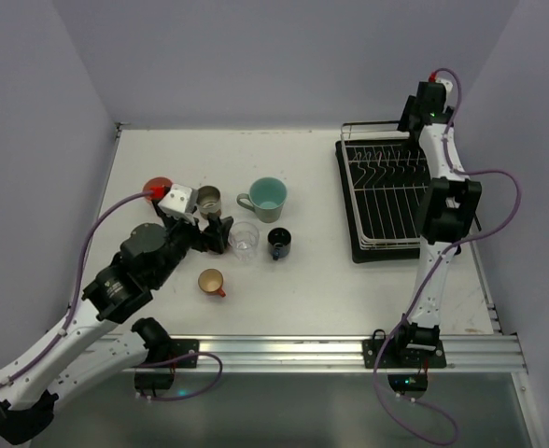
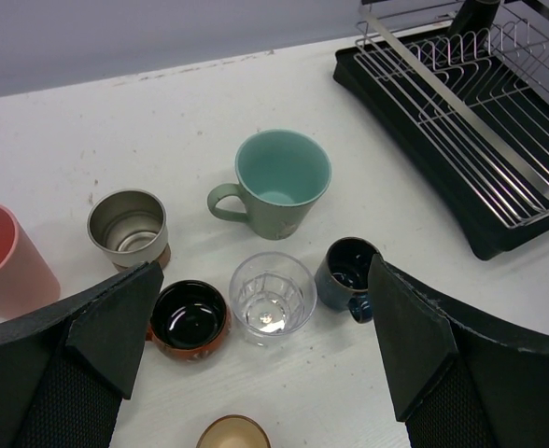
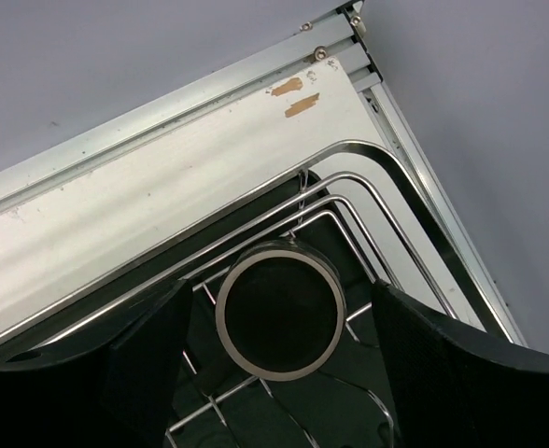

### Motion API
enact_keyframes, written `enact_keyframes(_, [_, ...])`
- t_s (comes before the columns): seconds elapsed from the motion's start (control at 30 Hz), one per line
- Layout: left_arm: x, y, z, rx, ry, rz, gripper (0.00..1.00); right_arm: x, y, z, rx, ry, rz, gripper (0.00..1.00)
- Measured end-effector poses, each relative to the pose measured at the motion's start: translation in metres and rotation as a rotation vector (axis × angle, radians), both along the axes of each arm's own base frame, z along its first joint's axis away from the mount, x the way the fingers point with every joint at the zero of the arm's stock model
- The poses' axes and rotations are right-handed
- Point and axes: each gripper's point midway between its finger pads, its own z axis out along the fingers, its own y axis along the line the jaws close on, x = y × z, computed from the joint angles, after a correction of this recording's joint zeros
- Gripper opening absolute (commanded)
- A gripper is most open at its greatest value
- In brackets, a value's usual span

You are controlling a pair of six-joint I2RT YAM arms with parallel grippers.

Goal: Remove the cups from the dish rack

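Hovering wide open, the left gripper (image 2: 263, 273) hangs over a cluster of cups on the white table (image 2: 116, 121) and touches none of them. Directly under its gap stands a clear ribbed glass tumbler (image 2: 272, 297). A small brown cup glazed black inside (image 2: 189, 319) sits just to the glass's left, and a small dark-blue handled mug (image 2: 347, 275) just to its right. Beyond the glass is a pale teal handled mug (image 2: 279, 182). To the left of that mug stands a brushed-metal cup (image 2: 128, 227), and a salmon-pink tumbler (image 2: 4, 257) stands at the view's left edge. A small cup with a tan inside (image 2: 234, 434) shows at the bottom edge.

The right gripper (image 3: 279, 299) is released too, its jaws spread on either side of a round steel-rimmed dark cup (image 3: 279, 327), with a gap showing on each side. That cup sits in the far right corner of the silver wire dish rack on a black tray base (image 1: 387, 201). The rack lies on the table's right side, well apart from the cluster.
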Motion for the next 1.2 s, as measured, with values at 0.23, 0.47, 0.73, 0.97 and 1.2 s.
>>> enact_keyframes(0.23, [0.006,0.001,-0.007,0.016,0.019,0.014,1.00,0.006,-0.003,-0.010,-0.030,0.026,0.022,0.56])
enact_keyframes(0.47, [0.015,0.003,-0.017,0.038,0.048,0.037,1.00,0.007,-0.004,-0.016,-0.043,0.040,0.026,0.33])
enact_keyframes(0.73, [0.022,0.001,-0.028,0.062,0.080,0.041,1.00,-0.007,0.004,0.004,0.003,-0.022,0.026,0.23])
enact_keyframes(0.97, [0.025,-0.015,-0.041,0.074,0.131,-0.012,1.00,-0.038,0.029,0.120,0.095,-0.280,0.074,0.23])
enact_keyframes(1.2, [0.028,-0.058,-0.003,-0.080,0.128,-0.155,0.93,-0.150,0.094,0.222,0.374,-0.640,0.240,0.23])
